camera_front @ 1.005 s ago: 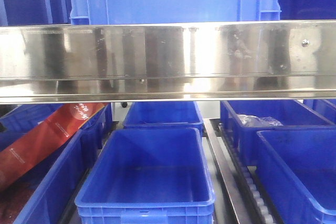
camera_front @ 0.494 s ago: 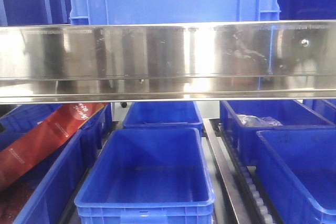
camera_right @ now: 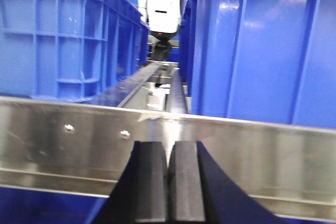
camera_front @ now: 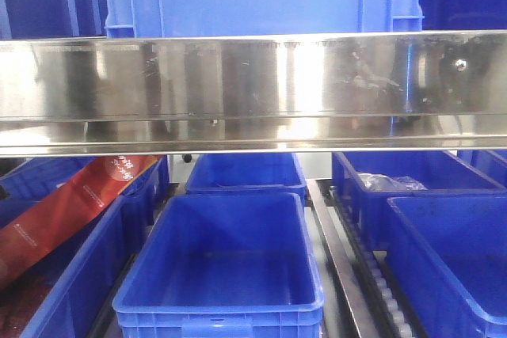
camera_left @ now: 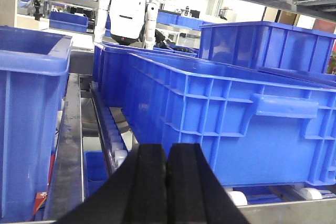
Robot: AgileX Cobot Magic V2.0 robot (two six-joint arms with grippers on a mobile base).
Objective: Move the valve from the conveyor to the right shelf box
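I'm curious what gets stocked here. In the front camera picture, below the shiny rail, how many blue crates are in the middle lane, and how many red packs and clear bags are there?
Blue crates in the middle lane: 2 (front crate, rear crate)
Red pack: 1
Clear bag: 1
Total: 4

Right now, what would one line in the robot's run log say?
left hand: shut, empty | right hand: shut, empty | valve: not in view | front: steel shelf rail, empty blue plastic box

Likely a warehouse or factory floor, blue plastic crates (camera_front: pixel 222 263) on steel roller racks (camera_front: pixel 253 89), white humanoid robot (camera_left: pixel 126 9) beyond
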